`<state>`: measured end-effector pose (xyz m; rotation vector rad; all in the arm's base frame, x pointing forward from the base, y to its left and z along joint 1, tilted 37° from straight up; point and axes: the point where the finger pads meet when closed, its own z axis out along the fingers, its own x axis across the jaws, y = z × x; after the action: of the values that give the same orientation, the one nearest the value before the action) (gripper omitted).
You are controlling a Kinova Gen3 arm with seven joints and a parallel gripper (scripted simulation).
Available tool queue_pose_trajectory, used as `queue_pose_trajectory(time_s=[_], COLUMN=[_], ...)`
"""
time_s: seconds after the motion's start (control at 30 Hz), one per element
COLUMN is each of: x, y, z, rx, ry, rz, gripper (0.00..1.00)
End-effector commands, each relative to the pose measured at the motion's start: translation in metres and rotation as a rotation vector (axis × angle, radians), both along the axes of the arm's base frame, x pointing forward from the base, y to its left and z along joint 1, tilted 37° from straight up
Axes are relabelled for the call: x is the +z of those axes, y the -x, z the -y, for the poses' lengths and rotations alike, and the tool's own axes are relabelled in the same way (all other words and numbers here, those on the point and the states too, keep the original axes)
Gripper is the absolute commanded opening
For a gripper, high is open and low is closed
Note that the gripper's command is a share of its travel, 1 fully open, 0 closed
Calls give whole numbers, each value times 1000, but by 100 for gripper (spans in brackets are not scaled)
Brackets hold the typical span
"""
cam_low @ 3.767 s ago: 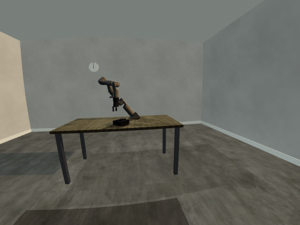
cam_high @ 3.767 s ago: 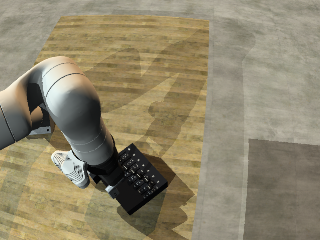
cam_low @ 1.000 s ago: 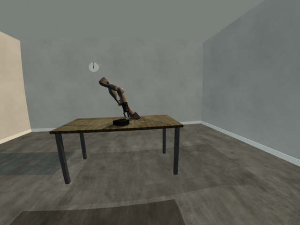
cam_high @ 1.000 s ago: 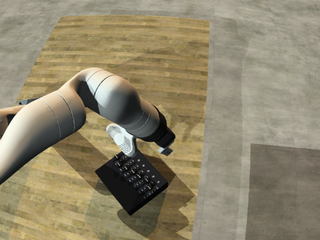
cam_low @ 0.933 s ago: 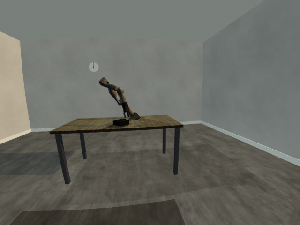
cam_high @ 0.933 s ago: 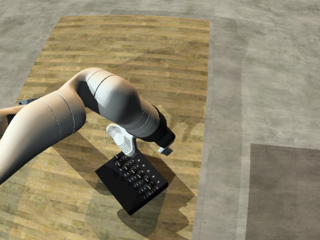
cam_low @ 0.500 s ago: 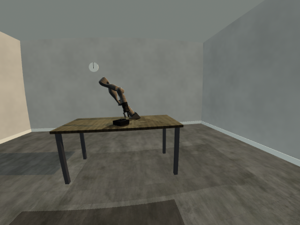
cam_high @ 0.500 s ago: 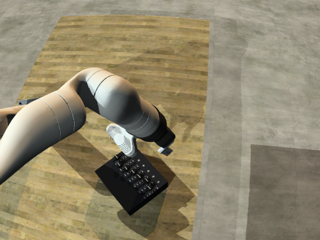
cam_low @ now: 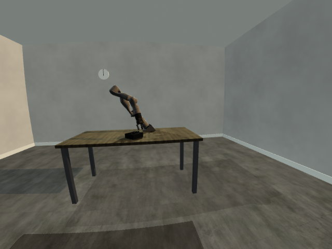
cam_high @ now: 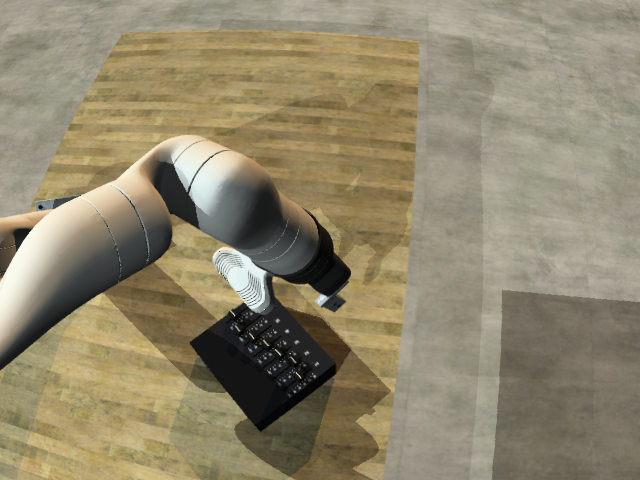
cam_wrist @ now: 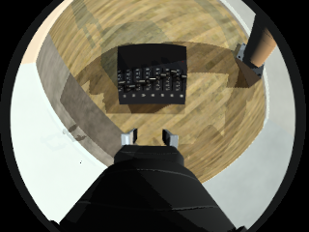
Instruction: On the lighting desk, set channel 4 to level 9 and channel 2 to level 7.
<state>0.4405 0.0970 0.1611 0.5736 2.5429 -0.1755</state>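
Right now your released, empty fingers hover short of the lighting desk on the counter; next, line them up with channel 4's fader.

The wooden table on dark legs carries the black lighting desk near its right edge, skewed to the edges, and the arm's base at its left edge.

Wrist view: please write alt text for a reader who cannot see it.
The open, empty claw hangs beside a black lighting desk with a row of faders, standing on a wooden table.
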Motion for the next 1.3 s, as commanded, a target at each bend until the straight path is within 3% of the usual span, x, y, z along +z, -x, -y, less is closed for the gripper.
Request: queue_pose_trajectory(time_s=[0.0,1.0,1.27], x=[1,1,6], y=[0,0,3], z=[-1,-1,3], rx=[1,2,27], ry=[-1,0,41], rz=[1,1,-15], gripper=[100,100,100])
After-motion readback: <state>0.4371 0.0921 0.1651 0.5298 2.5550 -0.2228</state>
